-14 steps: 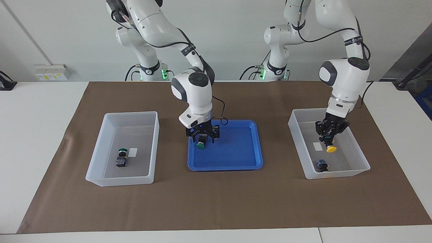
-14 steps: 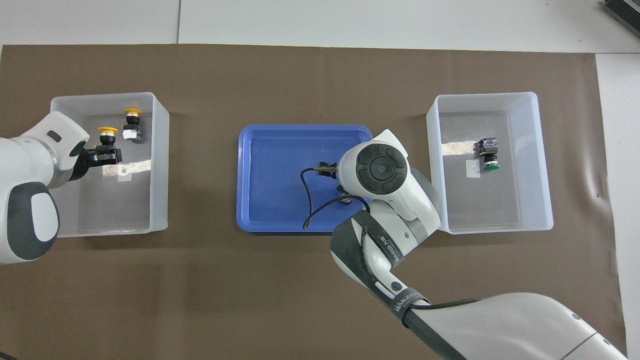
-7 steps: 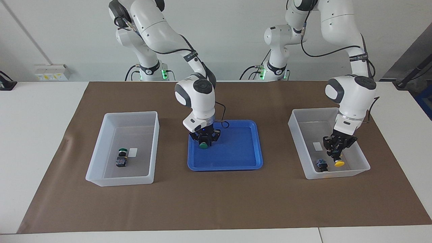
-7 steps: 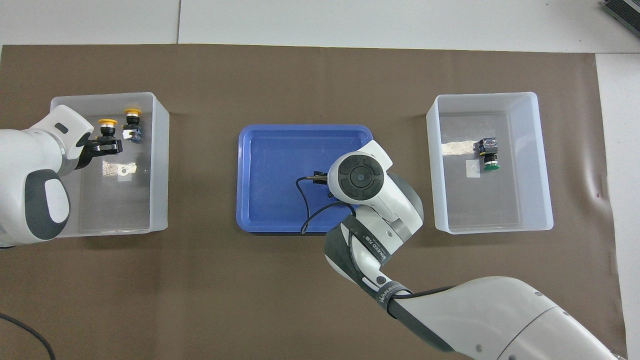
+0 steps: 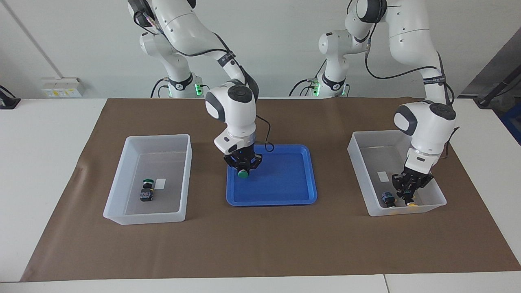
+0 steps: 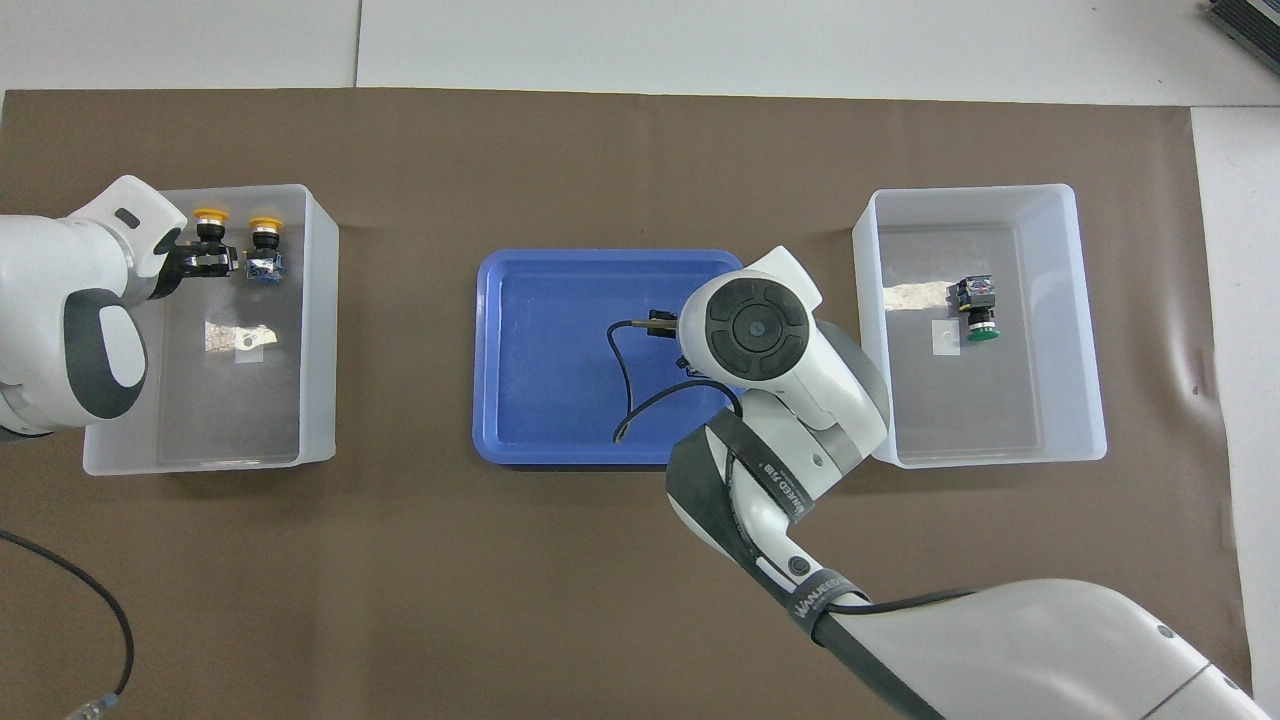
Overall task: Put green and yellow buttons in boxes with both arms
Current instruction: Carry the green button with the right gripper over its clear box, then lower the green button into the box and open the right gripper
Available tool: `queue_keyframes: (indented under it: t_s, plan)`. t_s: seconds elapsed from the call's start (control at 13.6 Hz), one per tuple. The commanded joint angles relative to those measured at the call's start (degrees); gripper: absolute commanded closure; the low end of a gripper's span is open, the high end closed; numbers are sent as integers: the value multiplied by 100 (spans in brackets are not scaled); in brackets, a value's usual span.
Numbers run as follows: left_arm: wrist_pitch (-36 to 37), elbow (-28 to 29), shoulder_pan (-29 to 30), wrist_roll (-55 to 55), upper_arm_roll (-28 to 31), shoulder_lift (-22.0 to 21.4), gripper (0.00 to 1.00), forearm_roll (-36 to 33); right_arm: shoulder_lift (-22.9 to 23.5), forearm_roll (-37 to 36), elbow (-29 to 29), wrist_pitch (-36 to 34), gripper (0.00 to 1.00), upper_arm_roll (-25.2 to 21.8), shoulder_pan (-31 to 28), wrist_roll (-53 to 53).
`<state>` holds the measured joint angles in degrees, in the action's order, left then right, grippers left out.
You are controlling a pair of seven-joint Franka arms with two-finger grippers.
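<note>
White table (image 5: pixel 49 134); brown mat (image 5: pixel 260 244) on it; on mat two translucent boxes (image 5: pixel 122 191) (image 5: pixel 437 191), blue tray (image 5: pixel 285 199) between.

The only lettering that shows is white print on the black bands (image 6: pixel 785 487) around both arms, too small to be read with certainty, and the small labels inside the boxes look blank.
</note>
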<state>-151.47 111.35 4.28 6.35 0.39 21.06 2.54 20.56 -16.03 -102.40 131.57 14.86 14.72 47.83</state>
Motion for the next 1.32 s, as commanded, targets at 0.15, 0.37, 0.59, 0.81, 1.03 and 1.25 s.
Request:
queue_keyframes:
  t_s: [0.15,0.37,0.59,0.81,1.03,1.25]
  plan:
    - [-146,-8,3,94,-31,74,66,89,-693,-58,-61,-692,100,43,-1056,-1938]
    - [-138,-16,-6,120,-22,65,0,80,-808,-41,-157,-913,100,52,-1636,-3083]
    - [-94,-16,-6,112,-22,-22,0,80,-1001,668,-727,-712,100,43,-2226,-4217]
    - [511,-16,-49,112,-48,-460,0,80,-1010,829,-1403,33,100,43,-2613,-4658]
    - [663,386,-383,103,-13,-970,0,71,-861,917,-1923,947,61,43,-2641,-4397]
    - [724,1019,-646,77,-4,-1664,0,71,-843,917,-1907,1064,0,34,-2649,-4220]
